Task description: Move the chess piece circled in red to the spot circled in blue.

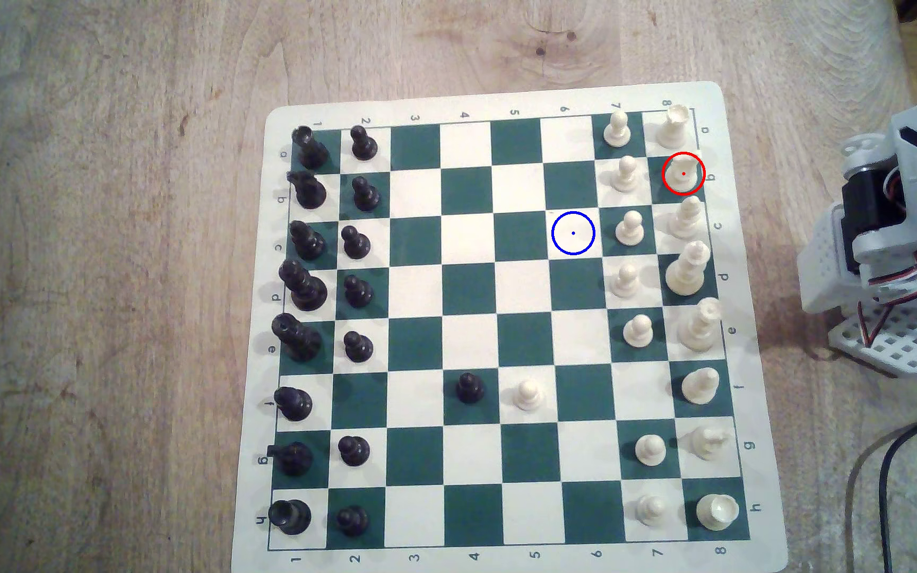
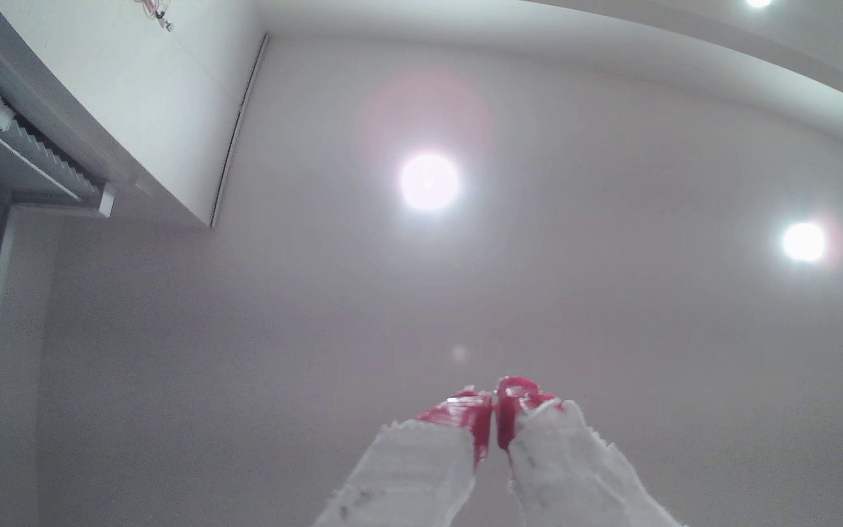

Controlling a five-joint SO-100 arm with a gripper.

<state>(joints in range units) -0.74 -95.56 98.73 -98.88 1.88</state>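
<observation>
The chess piece circled in red (image 1: 683,174) is a cream knight standing on a dark green square near the board's far right corner in the exterior view. The spot circled in blue (image 1: 572,233) is a bare cream square two columns to the exterior view's left and one row nearer. The arm (image 1: 897,209) is folded up off the board at the exterior view's right edge. In the wrist view my gripper (image 2: 494,400) points up at the ceiling, its red-tipped white fingers (image 2: 460,413) pressed together with nothing between them.
Cream pawns (image 1: 626,173) stand between the knight and the blue ring; a cream rook (image 1: 672,126) and bishop (image 1: 685,217) flank the knight. Black pieces (image 1: 307,242) line the exterior view's left side. A black cable (image 1: 903,441) runs on the wooden table (image 1: 114,275) at the right.
</observation>
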